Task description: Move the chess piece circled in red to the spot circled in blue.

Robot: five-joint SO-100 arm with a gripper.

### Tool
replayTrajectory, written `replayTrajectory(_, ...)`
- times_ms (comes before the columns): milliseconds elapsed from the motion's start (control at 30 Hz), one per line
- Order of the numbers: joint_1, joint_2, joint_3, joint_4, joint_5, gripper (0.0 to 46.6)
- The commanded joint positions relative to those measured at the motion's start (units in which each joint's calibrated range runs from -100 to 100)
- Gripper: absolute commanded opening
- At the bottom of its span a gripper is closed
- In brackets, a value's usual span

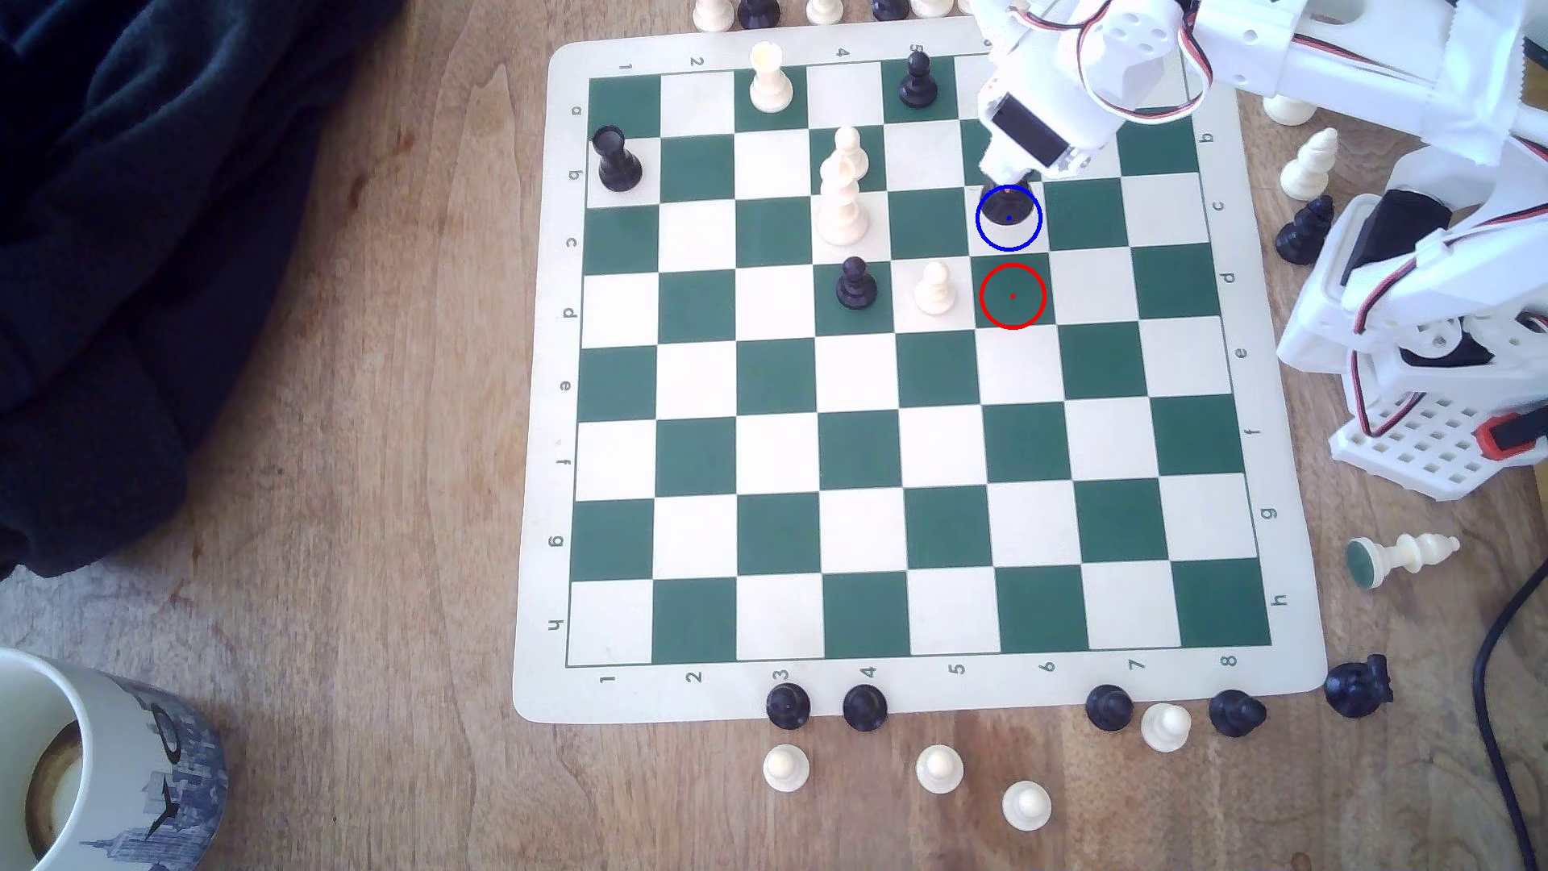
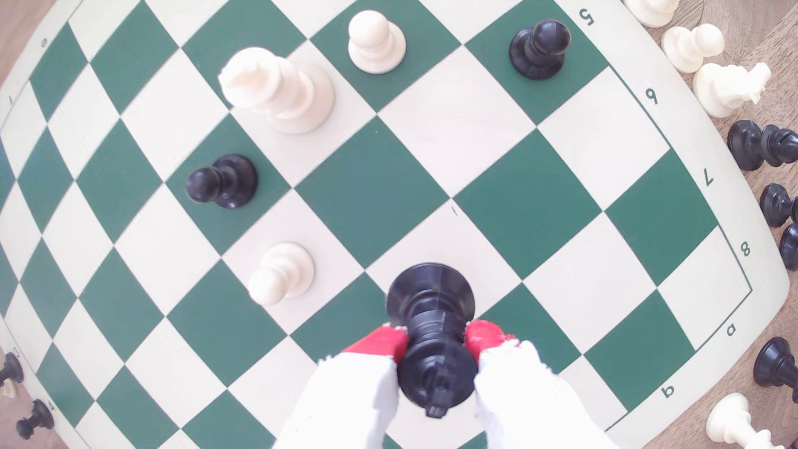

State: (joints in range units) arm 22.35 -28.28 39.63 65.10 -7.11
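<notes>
The gripper (image 2: 436,341) squeezes the chess piece (image 2: 432,302) at its thin ridged middle, a red pad on each side. The piece hangs above the spot (image 1: 1029,239), the cream square with the blue ring. It looks hard, shiny, slippery and top-heavy, so holding the middle seems safest.

This looks like a home, at a hobby setup. A worn wooden table (image 1: 335,502) carries a roll-up chess mat (image 1: 921,695), a printed mug (image 1: 109,770) with a drink in it, a heap of dark cloth (image 1: 126,209), and a small white robot arm (image 1: 1382,276).
</notes>
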Motion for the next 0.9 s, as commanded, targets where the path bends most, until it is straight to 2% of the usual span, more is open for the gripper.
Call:
replayTrajectory(0, -0.2, 0.1, 0.4, -2.0, 0.2, 0.3)
replayTrajectory(200, 0.1, 2.0, 3.7, -6.3, 0.6, 0.3)
replayTrajectory(867, 1.6, 4.7, 3.9, -8.7, 1.5, 0.3)
